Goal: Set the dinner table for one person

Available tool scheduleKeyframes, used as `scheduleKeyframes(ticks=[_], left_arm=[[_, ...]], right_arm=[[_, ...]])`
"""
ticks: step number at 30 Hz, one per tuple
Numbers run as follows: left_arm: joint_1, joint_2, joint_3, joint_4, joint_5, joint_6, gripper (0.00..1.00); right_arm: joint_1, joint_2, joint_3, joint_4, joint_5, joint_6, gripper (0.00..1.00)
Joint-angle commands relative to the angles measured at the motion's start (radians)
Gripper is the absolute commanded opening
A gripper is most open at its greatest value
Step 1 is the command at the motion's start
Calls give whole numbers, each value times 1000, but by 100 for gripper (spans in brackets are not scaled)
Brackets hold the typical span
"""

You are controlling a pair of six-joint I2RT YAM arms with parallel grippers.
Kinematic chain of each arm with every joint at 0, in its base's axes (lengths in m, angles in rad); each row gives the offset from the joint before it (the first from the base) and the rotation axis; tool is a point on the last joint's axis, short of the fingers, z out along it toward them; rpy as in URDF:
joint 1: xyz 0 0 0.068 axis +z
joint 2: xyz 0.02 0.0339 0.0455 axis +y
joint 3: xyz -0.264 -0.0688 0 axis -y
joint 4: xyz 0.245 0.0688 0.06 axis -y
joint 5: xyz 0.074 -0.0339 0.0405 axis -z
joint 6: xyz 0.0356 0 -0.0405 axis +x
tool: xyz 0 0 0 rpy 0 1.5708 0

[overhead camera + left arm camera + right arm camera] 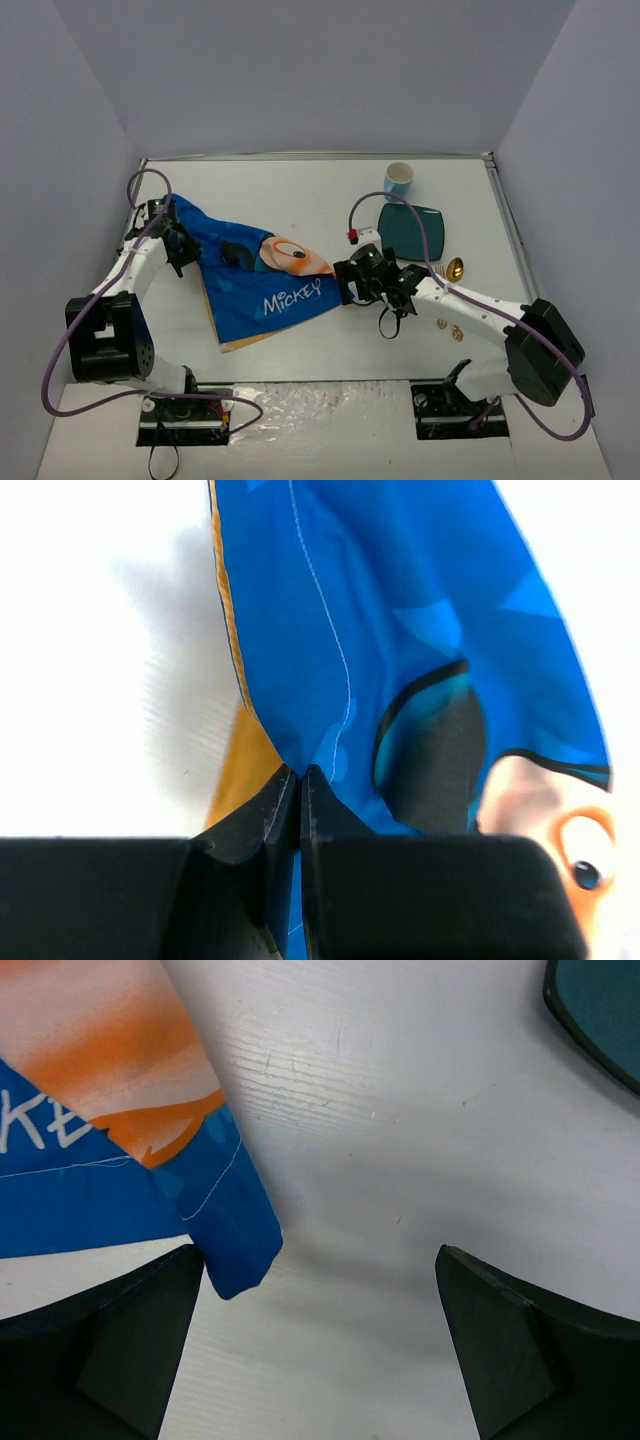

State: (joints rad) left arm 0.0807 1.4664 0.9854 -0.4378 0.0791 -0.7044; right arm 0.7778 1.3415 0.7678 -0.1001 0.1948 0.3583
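- The left claw is clamped on a corner of the blue placemat, near the counter's left edge.
- The right claw is spread apart, with the placemat's other corner just beside one finger.

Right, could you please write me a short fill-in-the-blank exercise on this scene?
The left pincer is ____ on the blue placemat. The right pincer stands ____ at another corner of it. The placemat bears the word ____. The cup stands just beyond the teal ____.
Missing: shut; open; Mickey; plate.
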Motion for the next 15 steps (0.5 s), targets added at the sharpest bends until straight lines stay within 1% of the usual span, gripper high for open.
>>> scheduleKeyframes(ticks=[1,4,9,12,15], left_arm=[[0,-52,88,-83,10,33,0],[1,-50,116,-99,25,37,0],[1,-37,107,-113,30,37,0],[1,-43,95,-130,13,42,0],[1,-55,74,-144,-25,48,0]], right_arm=[[-12,51,12,80,25,-37,97],[-12,86,27,126,-25,-75,92],[-11,116,18,178,-124,-103,82],[-11,111,4,202,-149,-104,74],[-11,110,-1,207,-154,-99,70]])
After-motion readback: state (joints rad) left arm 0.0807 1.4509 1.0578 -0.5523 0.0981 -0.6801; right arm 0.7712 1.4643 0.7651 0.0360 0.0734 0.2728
